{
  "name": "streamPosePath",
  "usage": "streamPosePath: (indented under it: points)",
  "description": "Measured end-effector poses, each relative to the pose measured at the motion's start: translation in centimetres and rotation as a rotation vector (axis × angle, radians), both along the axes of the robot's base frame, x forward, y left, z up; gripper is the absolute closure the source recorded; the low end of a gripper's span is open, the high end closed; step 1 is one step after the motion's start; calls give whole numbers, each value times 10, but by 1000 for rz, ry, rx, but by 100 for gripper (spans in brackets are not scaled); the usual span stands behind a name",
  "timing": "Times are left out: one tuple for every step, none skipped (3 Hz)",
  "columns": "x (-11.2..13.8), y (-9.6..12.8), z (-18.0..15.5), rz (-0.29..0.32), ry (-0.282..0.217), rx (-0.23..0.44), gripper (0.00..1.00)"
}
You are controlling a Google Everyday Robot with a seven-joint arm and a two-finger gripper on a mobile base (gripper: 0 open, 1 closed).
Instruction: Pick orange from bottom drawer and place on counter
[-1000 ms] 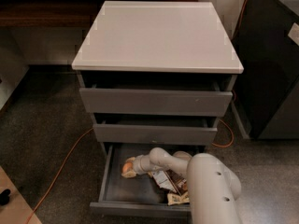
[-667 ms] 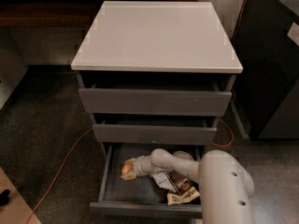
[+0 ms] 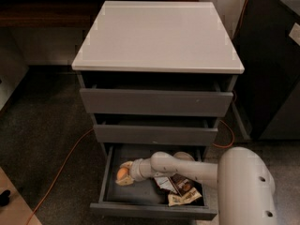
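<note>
The orange [image 3: 122, 173] is held up over the left side of the open bottom drawer [image 3: 152, 209]. My gripper [image 3: 123, 174] reaches over the drawer from the right, with its pale fingers around the orange. The arm [image 3: 187, 168] runs back to the large white body at the lower right. The counter [image 3: 157, 34], the light grey top of the cabinet, is bare.
Brown snack packets [image 3: 180, 187] lie in the drawer's right half under the arm, beside a pale round bowl [image 3: 180, 156]. The two upper drawers [image 3: 155, 102] stand slightly open. An orange cable [image 3: 65, 165] runs on the floor at the left. A dark cabinet [image 3: 272, 69] stands at the right.
The gripper has risen over the left of the drawer with the orange. The white arm body at the lower right has shifted to the right.
</note>
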State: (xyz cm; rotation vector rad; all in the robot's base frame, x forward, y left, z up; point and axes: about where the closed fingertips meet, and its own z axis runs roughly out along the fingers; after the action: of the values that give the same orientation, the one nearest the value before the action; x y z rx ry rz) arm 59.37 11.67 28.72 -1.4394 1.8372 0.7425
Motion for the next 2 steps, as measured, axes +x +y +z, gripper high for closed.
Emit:
streamPosePath:
  points:
    - [-24,18,48,-3,-11,44,100]
    - [-28,17,61,-2,-3,53,100]
